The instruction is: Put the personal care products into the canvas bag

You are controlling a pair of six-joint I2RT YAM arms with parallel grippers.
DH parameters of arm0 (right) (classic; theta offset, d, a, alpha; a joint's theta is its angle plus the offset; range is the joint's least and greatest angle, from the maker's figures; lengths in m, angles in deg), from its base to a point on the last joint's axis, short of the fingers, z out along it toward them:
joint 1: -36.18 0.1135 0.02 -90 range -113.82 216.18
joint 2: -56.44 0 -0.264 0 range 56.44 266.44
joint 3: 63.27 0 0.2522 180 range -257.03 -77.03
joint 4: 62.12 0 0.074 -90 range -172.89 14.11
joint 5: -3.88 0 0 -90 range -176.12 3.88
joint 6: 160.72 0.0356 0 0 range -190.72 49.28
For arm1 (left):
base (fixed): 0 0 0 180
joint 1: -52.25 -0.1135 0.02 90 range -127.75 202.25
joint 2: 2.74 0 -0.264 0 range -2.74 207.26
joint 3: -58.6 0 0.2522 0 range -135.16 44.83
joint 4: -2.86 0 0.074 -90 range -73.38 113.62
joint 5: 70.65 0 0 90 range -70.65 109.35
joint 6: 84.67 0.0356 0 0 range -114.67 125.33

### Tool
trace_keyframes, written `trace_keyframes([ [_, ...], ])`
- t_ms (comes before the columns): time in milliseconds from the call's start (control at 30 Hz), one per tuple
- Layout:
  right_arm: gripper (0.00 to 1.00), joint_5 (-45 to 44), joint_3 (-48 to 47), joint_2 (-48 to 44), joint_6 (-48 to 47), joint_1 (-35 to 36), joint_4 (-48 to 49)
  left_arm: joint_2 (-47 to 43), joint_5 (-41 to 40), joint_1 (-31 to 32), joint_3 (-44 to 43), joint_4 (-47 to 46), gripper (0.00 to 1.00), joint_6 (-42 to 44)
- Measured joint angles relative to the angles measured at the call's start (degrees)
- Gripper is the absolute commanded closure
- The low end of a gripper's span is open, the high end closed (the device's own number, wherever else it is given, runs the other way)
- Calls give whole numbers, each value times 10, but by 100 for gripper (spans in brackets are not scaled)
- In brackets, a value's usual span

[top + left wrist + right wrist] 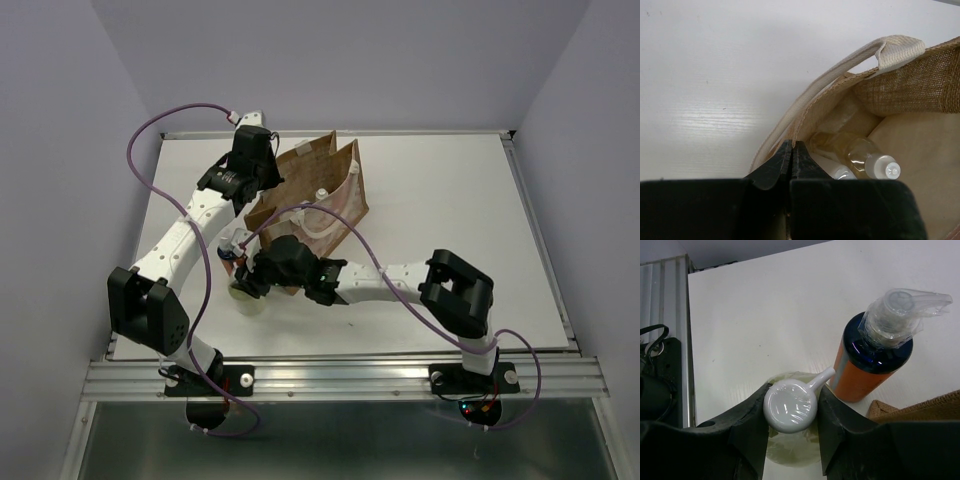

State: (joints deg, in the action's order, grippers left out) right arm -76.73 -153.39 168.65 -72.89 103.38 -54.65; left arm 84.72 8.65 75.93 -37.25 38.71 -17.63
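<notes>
Left gripper (791, 156): pressed together on the bag (900, 85) rim.
Right gripper (791, 407): clamped on the yellow-green bottle (790, 404) by its cap; bottle stands on the table (765, 315) beside the bag.
Risk: the white cap may slip; lifting could topple the orange bottle (862, 375) just beside.
Hidden: bottle body under the fingers; bag contents partly cut off.

I'm watching a lab test cell: bare lavender walls (60, 100) boxing a white table (450, 200), aluminium rail (340, 378) at six o'clock.
</notes>
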Motion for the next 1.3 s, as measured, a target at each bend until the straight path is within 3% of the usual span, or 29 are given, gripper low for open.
trace_keyframes([
  [167, 99, 21, 18, -41, -6, 0, -53, 0, 1, 0, 0, 0, 100, 0],
  [400, 99, 44, 51, -184, -5, 1, -185, 0, 3, 0, 0, 0, 100, 2],
  [633, 99, -37, 5, -302, -26, 0, -252, 0, 9, 0, 0, -1, 100, 3],
  [1033, 99, -188, -179, -290, -75, -69, -329, -3, 7, 4, 0, 0, 100, 3],
  [1300, 99, -216, -289, -188, -89, -151, -331, -9, 5, 4, 0, 4, 100, 3],
])
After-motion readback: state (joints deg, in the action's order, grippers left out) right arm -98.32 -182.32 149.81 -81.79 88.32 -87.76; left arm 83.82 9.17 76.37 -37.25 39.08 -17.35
